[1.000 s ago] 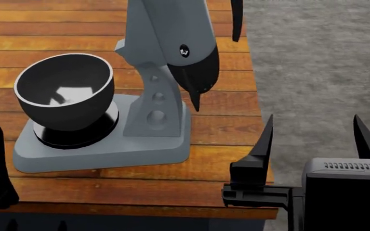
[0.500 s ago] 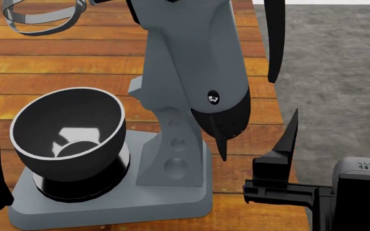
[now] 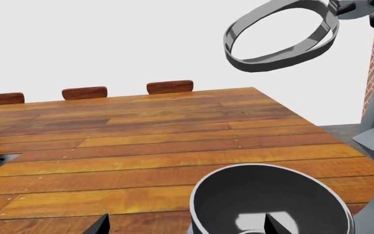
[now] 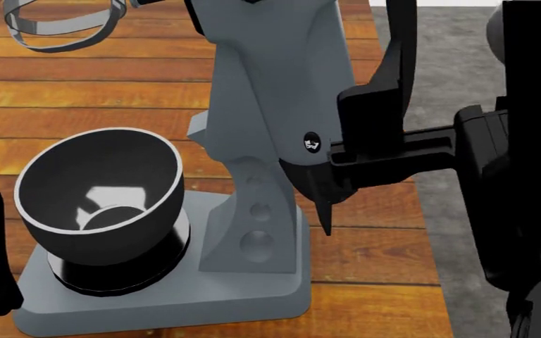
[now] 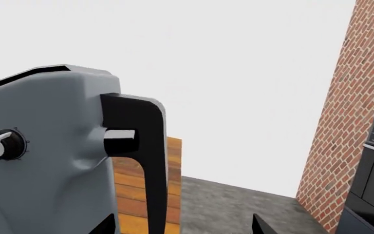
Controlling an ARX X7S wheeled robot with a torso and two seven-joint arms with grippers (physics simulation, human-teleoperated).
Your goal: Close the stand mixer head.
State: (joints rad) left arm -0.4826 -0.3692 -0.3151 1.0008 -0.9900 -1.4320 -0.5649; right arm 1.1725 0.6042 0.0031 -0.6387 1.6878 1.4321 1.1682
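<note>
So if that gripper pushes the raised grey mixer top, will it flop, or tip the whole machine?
The stand mixer head looks rigid and bulky, so it probably swings down on its hinge. The wide base likely resists tipping. The right gripper is beside the head; contact is unclear.

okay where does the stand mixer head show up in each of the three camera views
Head view: the stand mixer head fills the upper middle, tilted up, black end cap pointing down beside the right gripper.
Right wrist view: its grey side with the knob fills the left half.
Left wrist view: only a sliver of the head at the top right corner, right of the whisk.
Shared landmark: the wooden table, in all three views.
</note>
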